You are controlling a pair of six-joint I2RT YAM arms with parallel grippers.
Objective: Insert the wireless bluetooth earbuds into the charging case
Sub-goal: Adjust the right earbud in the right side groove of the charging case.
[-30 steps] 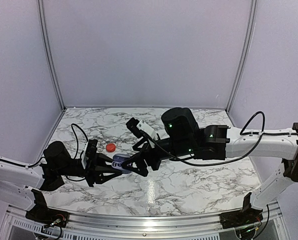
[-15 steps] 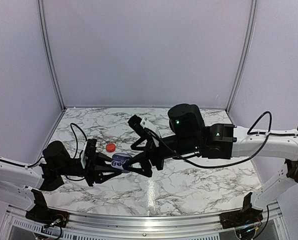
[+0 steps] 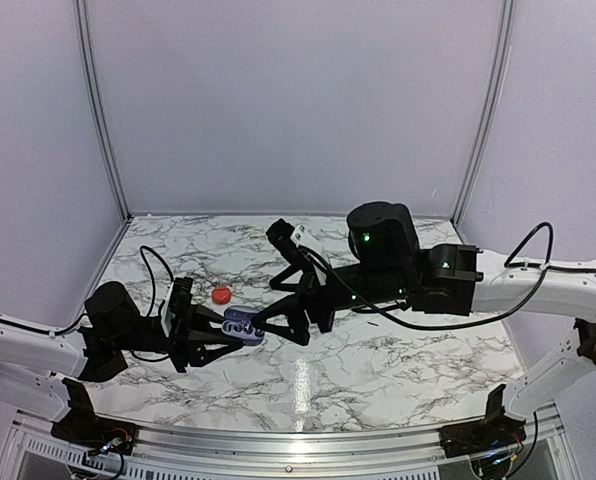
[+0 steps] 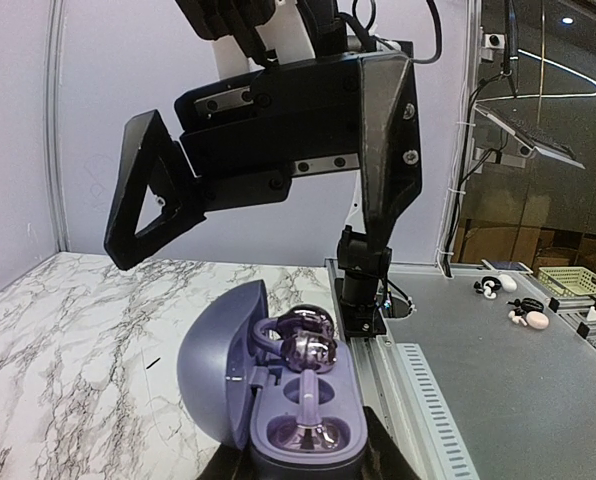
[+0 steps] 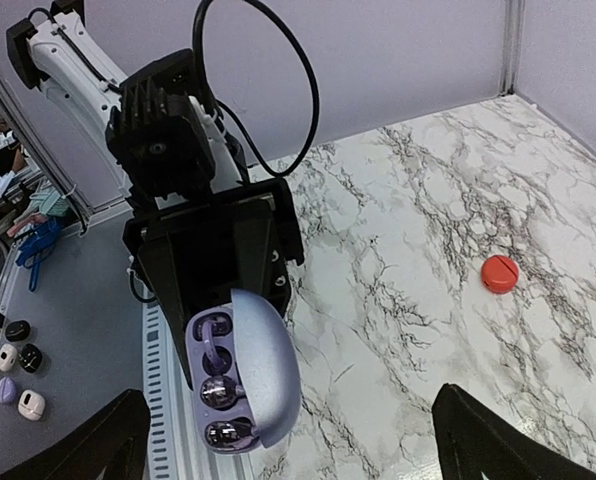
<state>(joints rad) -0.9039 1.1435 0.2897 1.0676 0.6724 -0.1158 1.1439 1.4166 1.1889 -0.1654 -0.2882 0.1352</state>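
My left gripper [image 3: 230,336] is shut on the base of a purple charging case [image 3: 243,326] and holds it above the table with the lid open. In the left wrist view the case [image 4: 218,365] holds two glossy silvery-purple earbuds. One earbud [image 4: 315,435] lies low in the near slot. The other earbud [image 4: 313,348] sits higher at the far end. Both also show in the right wrist view [image 5: 218,392]. My right gripper [image 3: 278,300] is wide open and empty, just above and right of the case, with its fingers [image 5: 108,440] spread either side.
A small red round object [image 3: 221,295] lies on the marble table [image 3: 378,370] behind the left gripper; it also shows in the right wrist view [image 5: 499,272]. Grey walls enclose the back and sides.
The right arm has drawn back to the right and up, away from the case. The left gripper and the case have stayed in place.
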